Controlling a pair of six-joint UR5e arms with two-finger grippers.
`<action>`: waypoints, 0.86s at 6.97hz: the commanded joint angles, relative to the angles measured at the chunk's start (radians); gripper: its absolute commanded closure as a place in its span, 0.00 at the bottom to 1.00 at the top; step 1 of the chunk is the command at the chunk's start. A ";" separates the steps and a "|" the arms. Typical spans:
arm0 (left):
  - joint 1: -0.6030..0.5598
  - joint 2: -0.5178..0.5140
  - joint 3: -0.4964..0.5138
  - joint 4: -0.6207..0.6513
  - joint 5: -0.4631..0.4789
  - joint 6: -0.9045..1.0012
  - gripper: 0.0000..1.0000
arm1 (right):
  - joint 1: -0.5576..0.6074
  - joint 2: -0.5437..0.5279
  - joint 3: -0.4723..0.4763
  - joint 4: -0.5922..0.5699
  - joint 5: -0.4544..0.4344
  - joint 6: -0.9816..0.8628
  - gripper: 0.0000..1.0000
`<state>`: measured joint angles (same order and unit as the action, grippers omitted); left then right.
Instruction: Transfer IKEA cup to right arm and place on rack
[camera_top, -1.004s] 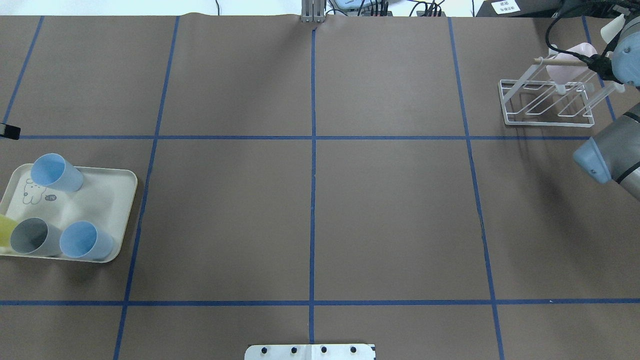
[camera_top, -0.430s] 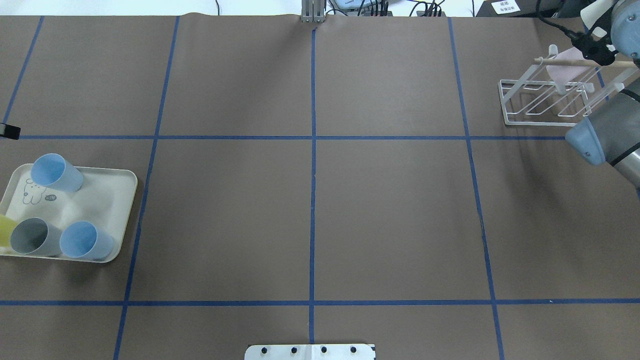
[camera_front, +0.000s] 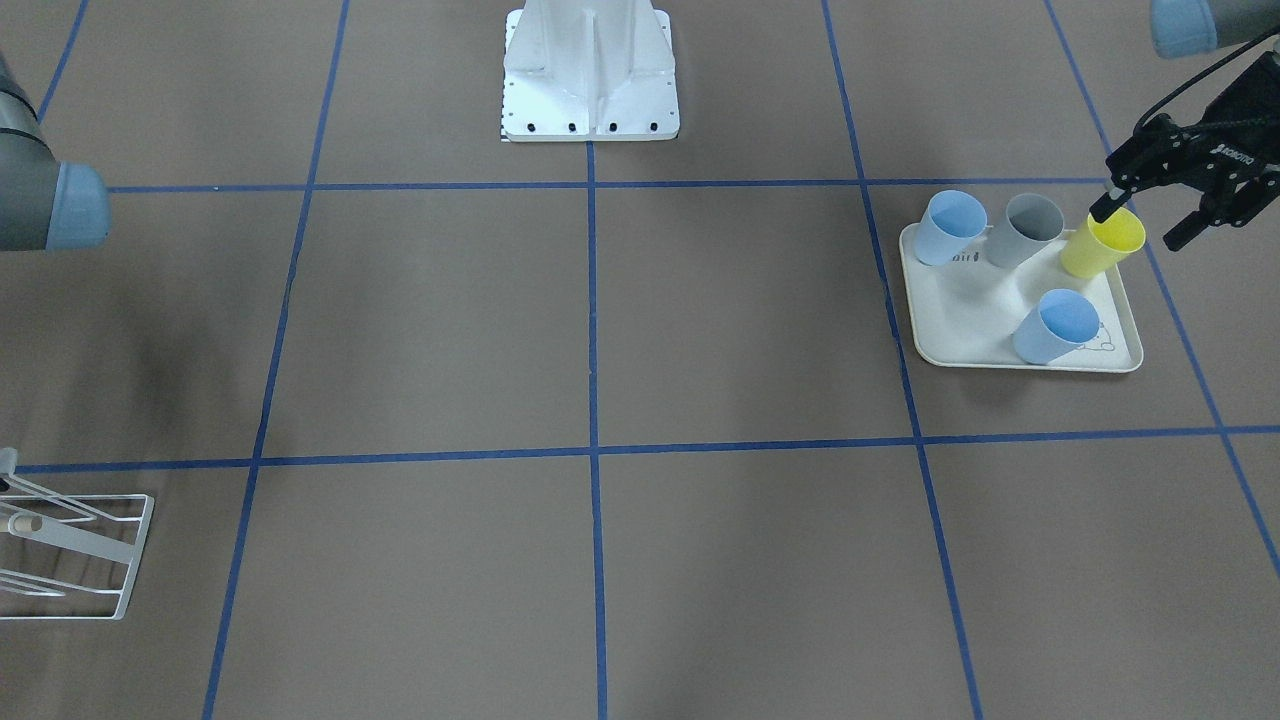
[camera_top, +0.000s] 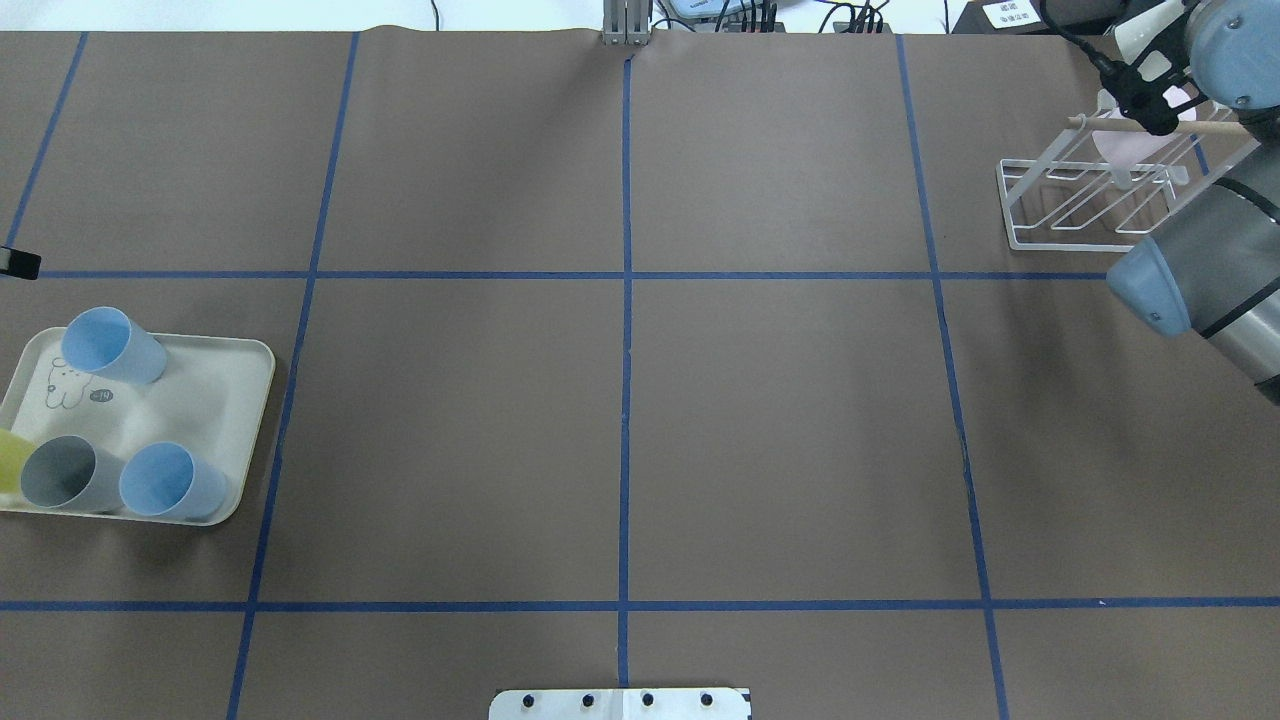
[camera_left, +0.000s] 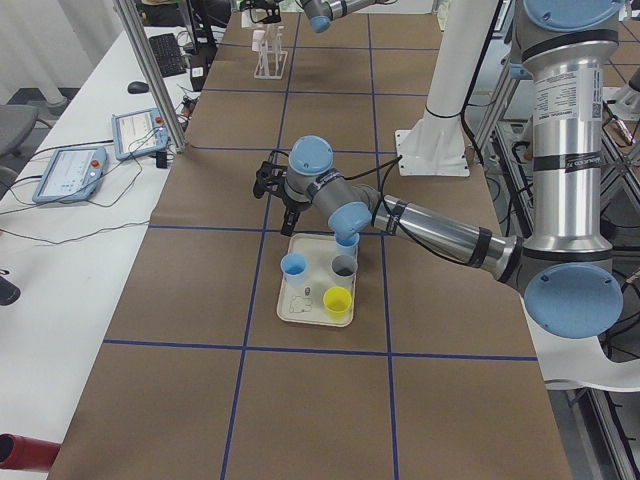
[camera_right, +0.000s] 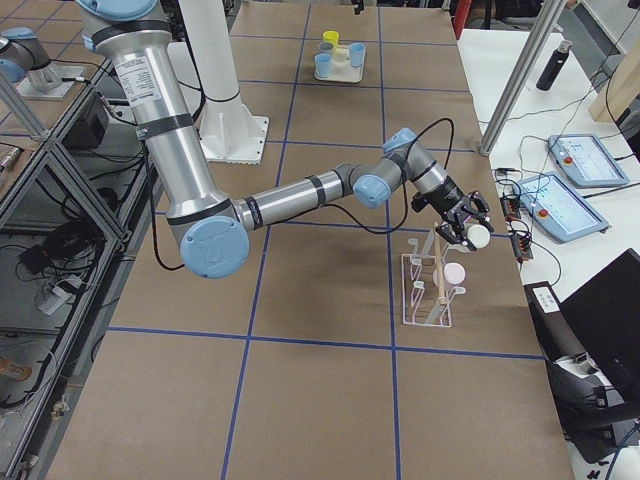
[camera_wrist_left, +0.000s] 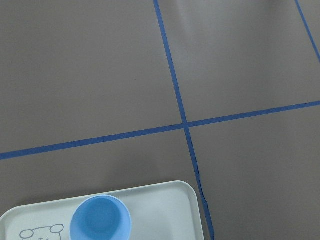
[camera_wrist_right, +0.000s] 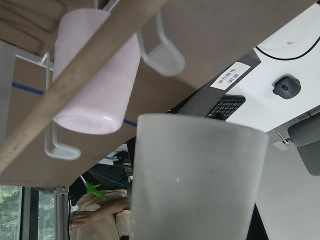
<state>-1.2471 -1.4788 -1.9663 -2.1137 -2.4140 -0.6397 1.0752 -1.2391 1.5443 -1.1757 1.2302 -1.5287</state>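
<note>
White cup (camera_wrist_right: 195, 180): clamped in the right gripper (camera_right: 462, 222) and carried clear of the table.
Rack (camera_top: 1075, 205): on the table just below that gripper. Its wooden dowel (camera_wrist_right: 75, 90) and a pink cup (camera_wrist_right: 95, 75) hung on a prong sit close beyond the held cup.
Left gripper (camera_front: 1138, 226): jaws spread wide, gripping nothing. Both fingertips are high up and well to the side of the yellow cup (camera_front: 1095, 255).
Tray (camera_front: 960, 330): under and beside the left gripper. It holds the yellow cup, two blue cups (camera_front: 950, 225) and a grey cup (camera_front: 1030, 230).
</note>
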 joint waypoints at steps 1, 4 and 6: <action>0.000 0.000 0.000 0.000 0.000 0.000 0.00 | -0.018 -0.032 0.005 -0.005 0.000 0.022 0.70; 0.000 0.000 0.001 0.000 0.000 0.000 0.00 | -0.021 -0.042 0.000 -0.007 -0.005 0.015 0.70; 0.000 0.002 0.000 0.000 0.000 0.000 0.00 | -0.026 -0.039 -0.001 -0.007 -0.005 0.016 0.70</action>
<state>-1.2471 -1.4784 -1.9661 -2.1139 -2.4145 -0.6397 1.0518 -1.2794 1.5438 -1.1825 1.2257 -1.5130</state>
